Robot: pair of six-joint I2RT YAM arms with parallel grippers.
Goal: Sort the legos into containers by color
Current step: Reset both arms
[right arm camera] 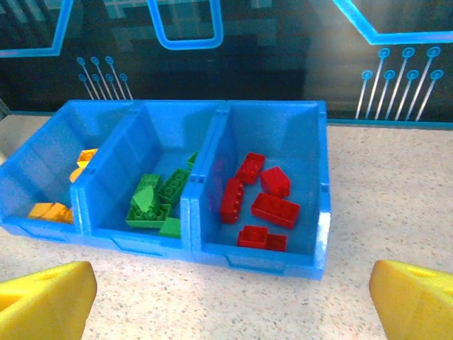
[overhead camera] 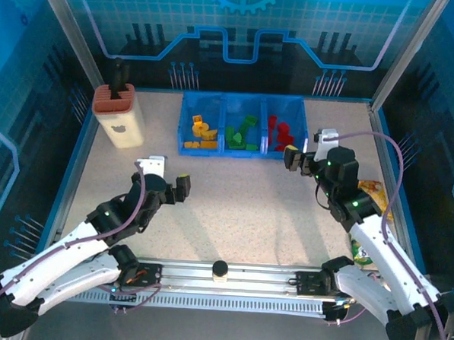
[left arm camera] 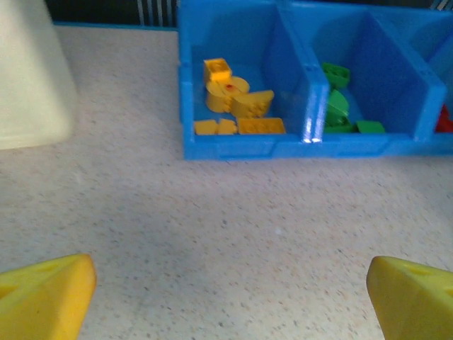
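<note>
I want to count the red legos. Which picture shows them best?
The right wrist view: the red legos lie close and clear in the right compartment of the blue bin. The top external view shows them tiny; the left wrist view catches a sliver at its edge.

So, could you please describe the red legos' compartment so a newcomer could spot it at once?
Find the blue bin at the table's far edge. Its rightmost compartment, nearest the right end effector, alone holds red legos; the others hold green legos and orange legos.
</note>
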